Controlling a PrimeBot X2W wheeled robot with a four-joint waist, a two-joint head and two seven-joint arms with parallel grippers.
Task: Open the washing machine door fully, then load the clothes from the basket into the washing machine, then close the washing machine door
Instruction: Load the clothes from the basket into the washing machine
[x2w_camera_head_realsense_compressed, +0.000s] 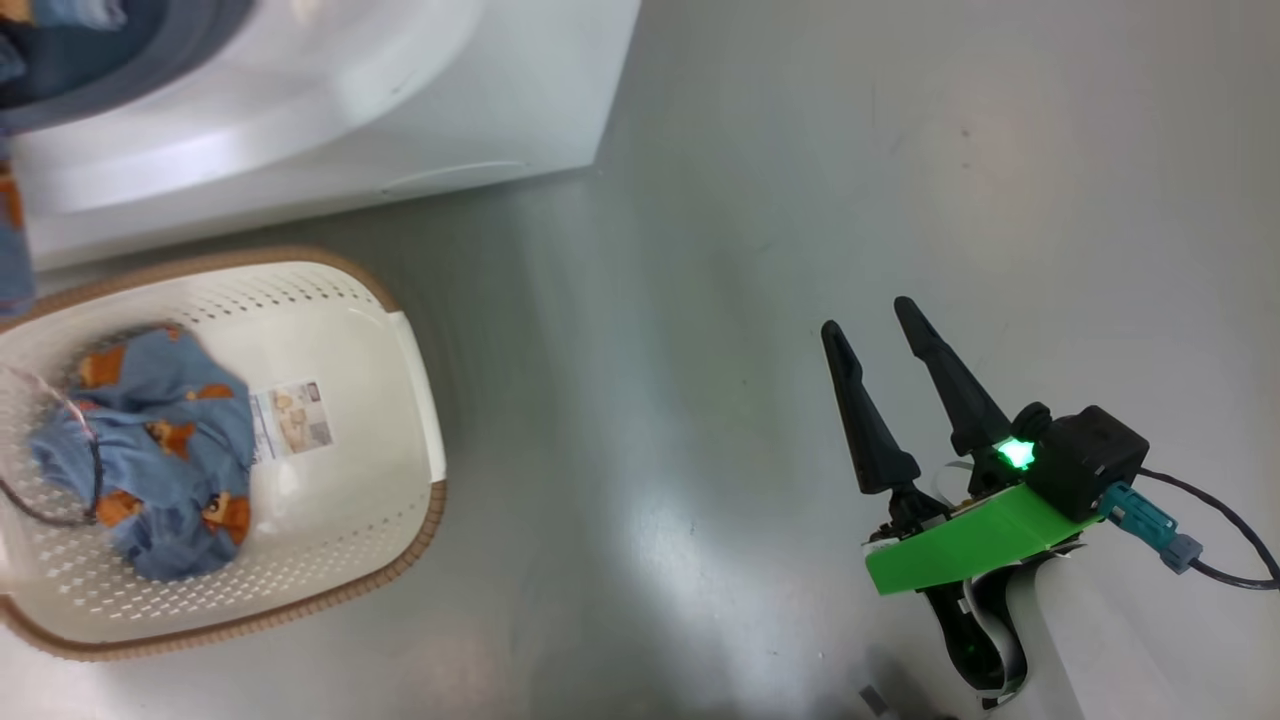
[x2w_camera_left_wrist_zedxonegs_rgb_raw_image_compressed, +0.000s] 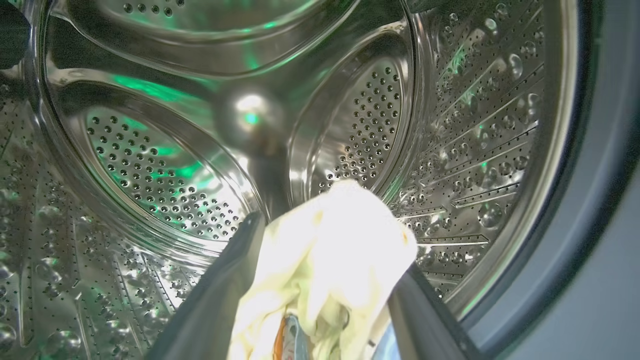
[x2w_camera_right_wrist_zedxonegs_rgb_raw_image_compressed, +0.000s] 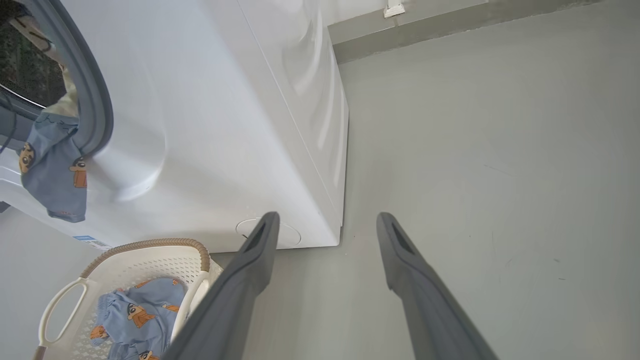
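My left gripper (x2w_camera_left_wrist_zedxonegs_rgb_raw_image_compressed: 331, 244) splayed, cream cloth (x2w_camera_left_wrist_zedxonegs_rgb_raw_image_compressed: 350, 220) between, blue piece (x2w_camera_right_wrist_zedxonegs_rgb_raw_image_compressed: 50, 170) hanging lengthwise over ring (x2w_camera_right_wrist_zedxonegs_rgb_raw_image_compressed: 97, 100), right gripper (x2w_camera_head_realsense_compressed: 868, 316) released above bare floor (x2w_camera_head_realsense_compressed: 700, 300)

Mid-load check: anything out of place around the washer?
Yes: a blue garment hangs out of the washing machine, draped over its grey rubber ring and down the white front. It would likely get trapped at closing.

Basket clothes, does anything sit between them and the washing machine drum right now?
Partly: a blue printed garment drapes over the grey rubber ring at the opening, and the open left gripper, cream-white piece between its jaws, sits inside the drum.
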